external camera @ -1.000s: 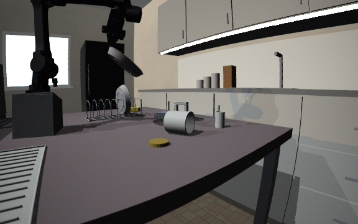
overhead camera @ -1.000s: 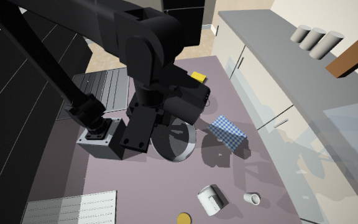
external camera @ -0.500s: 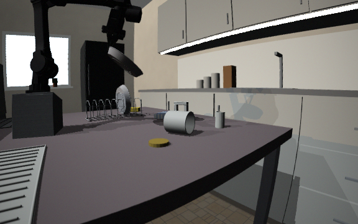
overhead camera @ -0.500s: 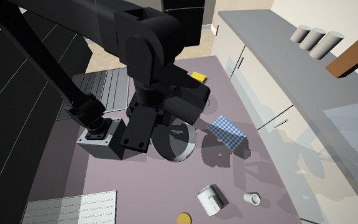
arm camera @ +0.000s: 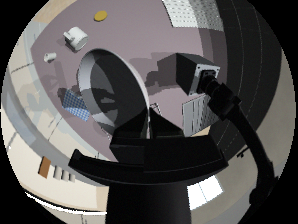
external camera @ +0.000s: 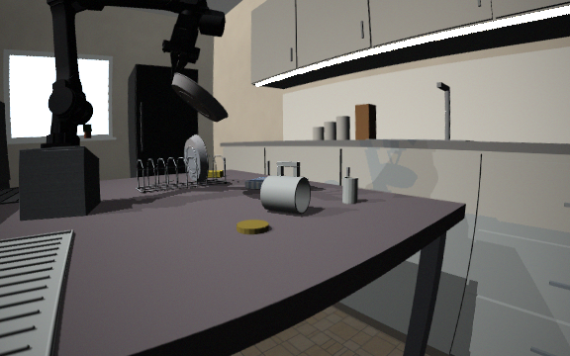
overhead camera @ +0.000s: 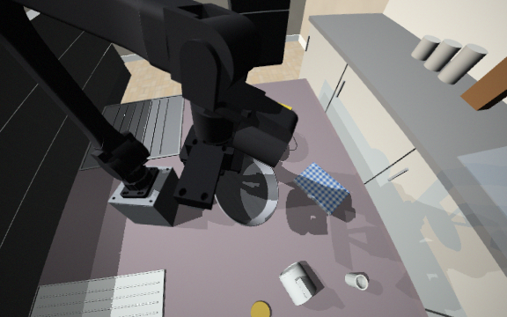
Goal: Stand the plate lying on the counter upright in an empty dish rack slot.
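Plate [external camera: 199, 96] tilted, rim pinched in tool [external camera: 179, 69], high above rack [external camera: 163, 174].

Two plates [external camera: 199, 96] [external camera: 194, 158], one rack [external camera: 163, 174], one mug, one small holder, three canisters [external camera: 342, 127] [external camera: 330, 130] [external camera: 318, 133].

This is a home kitchen. A mauve counter top [external camera: 346, 232] carries a chrome wire dish rack [external camera: 163, 170] with a grey plate [external camera: 194, 157] standing in it, a grey mug lying on its side [external camera: 285, 194] and a folded blue-and-white checked cloth [overhead camera: 322, 187]. Along the wall runs a grey worktop [external camera: 396, 143] over pale cabinet doors [external camera: 411, 173], with three grey cylindrical canisters [external camera: 331, 129] and a brown box [external camera: 365, 121] (contents not visible). Grey wall cupboards [external camera: 327, 30] hang above an under-cabinet light strip [external camera: 396, 44]. A tall black refrigerator [external camera: 153, 119] stands beside a bright window [external camera: 30, 96].
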`<state>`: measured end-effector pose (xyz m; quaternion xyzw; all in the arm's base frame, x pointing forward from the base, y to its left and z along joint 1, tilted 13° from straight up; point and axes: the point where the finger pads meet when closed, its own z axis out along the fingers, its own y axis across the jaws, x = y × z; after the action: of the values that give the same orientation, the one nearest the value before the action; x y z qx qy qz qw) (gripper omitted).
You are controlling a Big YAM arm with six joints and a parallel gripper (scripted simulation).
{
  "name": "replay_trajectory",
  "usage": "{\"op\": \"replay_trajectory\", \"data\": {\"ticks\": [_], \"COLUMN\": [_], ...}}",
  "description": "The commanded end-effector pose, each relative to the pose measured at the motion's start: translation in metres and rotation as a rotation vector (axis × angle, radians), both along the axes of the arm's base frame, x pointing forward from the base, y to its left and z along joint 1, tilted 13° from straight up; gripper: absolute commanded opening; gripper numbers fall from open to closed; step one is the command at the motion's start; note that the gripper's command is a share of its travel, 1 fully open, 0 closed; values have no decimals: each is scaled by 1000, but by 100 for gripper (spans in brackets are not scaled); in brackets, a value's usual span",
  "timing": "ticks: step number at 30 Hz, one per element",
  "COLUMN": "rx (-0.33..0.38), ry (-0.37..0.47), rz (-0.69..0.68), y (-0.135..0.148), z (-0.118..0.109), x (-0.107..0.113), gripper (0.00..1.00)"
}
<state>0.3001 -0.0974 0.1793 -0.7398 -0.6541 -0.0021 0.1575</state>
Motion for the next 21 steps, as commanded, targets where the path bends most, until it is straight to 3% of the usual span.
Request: {"op": "replay_trajectory", "data": {"ticks": [1, 16, 17, 21], "rx": [-46, -108, -130, -155], "ry": [-99, -79, -118, -99], "rz": [34, 172, 185, 251], "y": [-4, 15, 13, 22], "z": [28, 17, 33, 21], "x": [22, 6, 18, 7], "gripper": [0, 0, 0, 0]}}
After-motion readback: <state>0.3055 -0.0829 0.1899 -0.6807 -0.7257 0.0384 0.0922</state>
